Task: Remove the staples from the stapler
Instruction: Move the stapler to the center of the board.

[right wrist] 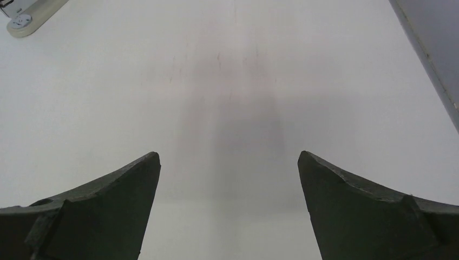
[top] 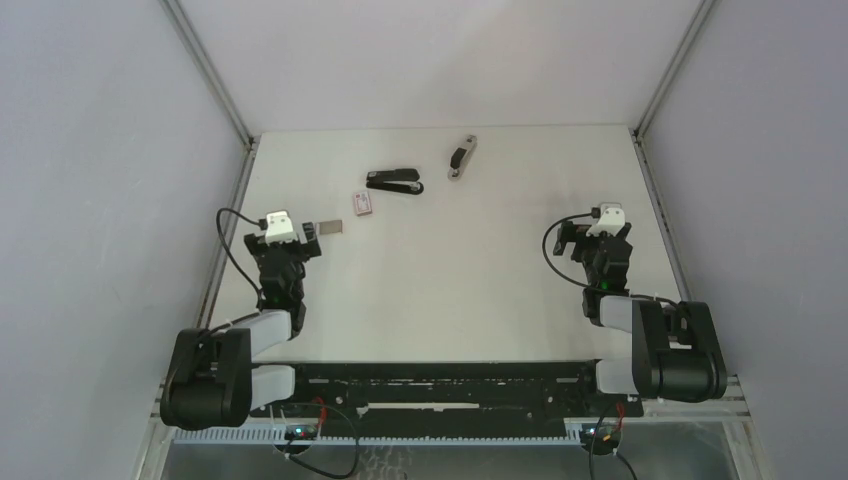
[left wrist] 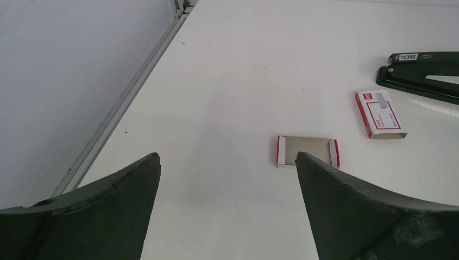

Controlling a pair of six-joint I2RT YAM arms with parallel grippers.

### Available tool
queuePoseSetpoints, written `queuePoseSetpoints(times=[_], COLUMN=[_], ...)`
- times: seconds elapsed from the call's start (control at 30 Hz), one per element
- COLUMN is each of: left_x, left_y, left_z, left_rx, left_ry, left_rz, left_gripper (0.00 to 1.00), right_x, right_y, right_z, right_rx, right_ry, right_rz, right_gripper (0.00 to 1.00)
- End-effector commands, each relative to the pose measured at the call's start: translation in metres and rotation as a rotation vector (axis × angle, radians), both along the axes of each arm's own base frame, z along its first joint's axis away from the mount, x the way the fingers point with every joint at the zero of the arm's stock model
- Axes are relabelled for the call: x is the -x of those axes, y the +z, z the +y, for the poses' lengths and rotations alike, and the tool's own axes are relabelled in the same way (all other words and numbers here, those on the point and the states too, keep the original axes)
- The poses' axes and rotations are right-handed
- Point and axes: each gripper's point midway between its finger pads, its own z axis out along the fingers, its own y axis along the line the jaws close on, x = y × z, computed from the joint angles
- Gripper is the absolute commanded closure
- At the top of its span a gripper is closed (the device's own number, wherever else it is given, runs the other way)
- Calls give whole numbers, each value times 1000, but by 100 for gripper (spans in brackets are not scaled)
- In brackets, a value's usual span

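Observation:
The black stapler (top: pixel 394 181) lies at the back of the table, left of centre, and its two long arms stand slightly apart at the right edge of the left wrist view (left wrist: pixel 422 76). No staples show in any view. My left gripper (top: pixel 300 243) is open and empty over the table's left side, well short of the stapler. In its own view the left gripper (left wrist: pixel 227 162) holds bare table between its fingers. My right gripper (top: pixel 597 240) is open and empty at the right side, with only bare table between its fingers in the right wrist view (right wrist: pixel 229 160).
A small pink-and-white box (top: pixel 362 203) (left wrist: pixel 381 114) lies just in front of the stapler. An open cardboard tray (top: pixel 331 228) (left wrist: pixel 307 150) lies by my left gripper's right fingertip. A grey and silver stapler-like tool (top: pixel 461 157) (right wrist: pixel 21 13) lies at the back centre. Walls close in both sides.

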Motion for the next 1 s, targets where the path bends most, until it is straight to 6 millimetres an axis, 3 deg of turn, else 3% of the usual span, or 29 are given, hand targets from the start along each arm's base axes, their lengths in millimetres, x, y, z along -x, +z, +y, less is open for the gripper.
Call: queuePoseSetpoints(times=[0.0, 0.4, 0.63, 0.7, 0.97], left_x=[0, 0, -3, -2, 9], left_y=[11, 18, 35, 35, 75], left_z=[6, 4, 0, -6, -33], left_rx=[24, 22, -7, -43, -168], left_ry=[32, 20, -14, -61, -278], left_rz=[-67, -69, -12, 62, 149], left_gripper=[0, 0, 0, 0, 0], right_x=[-6, -7, -14, -12, 22], right_y=[15, 18, 45, 55, 120], right_z=[2, 2, 18, 32, 105], right_rx=[-17, -16, -4, -12, -88], right_ry=[-9, -8, 71, 158, 551], right_rz=[-70, -82, 17, 44, 64], right_gripper=[0, 0, 0, 0, 2])
